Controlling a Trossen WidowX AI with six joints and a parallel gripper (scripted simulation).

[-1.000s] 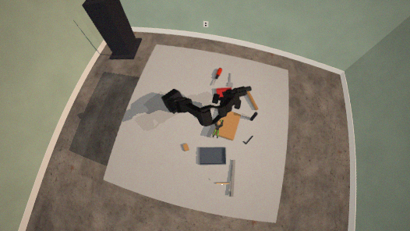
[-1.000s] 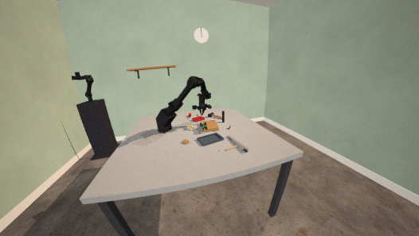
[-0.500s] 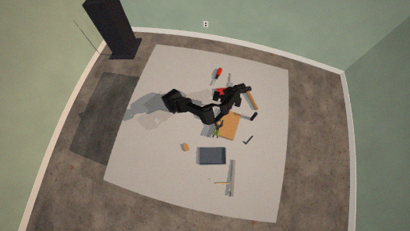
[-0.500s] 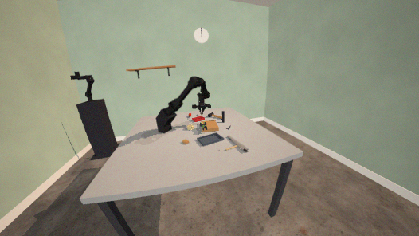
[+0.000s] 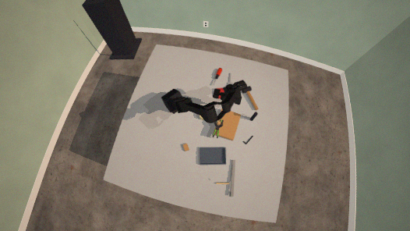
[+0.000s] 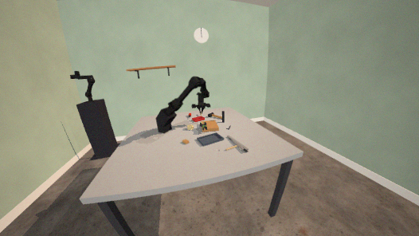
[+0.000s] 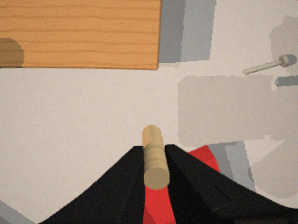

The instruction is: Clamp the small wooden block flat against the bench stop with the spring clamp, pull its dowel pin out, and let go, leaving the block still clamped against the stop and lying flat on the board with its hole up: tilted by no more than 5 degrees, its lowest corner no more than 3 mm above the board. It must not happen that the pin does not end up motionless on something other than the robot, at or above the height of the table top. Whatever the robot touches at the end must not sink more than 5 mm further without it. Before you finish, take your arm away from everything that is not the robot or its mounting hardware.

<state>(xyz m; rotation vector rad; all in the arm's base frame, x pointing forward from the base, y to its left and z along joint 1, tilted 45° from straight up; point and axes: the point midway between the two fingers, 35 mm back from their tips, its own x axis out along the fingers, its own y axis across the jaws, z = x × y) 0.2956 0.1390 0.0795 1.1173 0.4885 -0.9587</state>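
In the wrist view my gripper [image 7: 154, 154] is shut on the dowel pin [image 7: 154, 157], a short pale wooden rod that sticks out ahead of the fingertips. It hangs above the table, beside the wooden board [image 7: 80, 15], with a red box [image 7: 166, 204] right below. In the top view the gripper [image 5: 235, 92] is off the board [image 5: 229, 126], on its far side. The spring clamp with green tips [image 5: 217, 130] sits at the board's left edge. The small block it grips is too small to make out. In the exterior view the gripper [image 6: 200, 108] is raised over the red box [image 6: 197, 119].
A hammer [image 5: 251, 99] and a red-handled screwdriver [image 5: 216, 73] lie close to the gripper. A bolt [image 7: 269, 66] lies to the right in the wrist view. A dark tray [image 5: 211, 155], a small wooden cube [image 5: 185, 147], a hex key [image 5: 248, 139] and a ruler [image 5: 231, 177] lie beyond the board.
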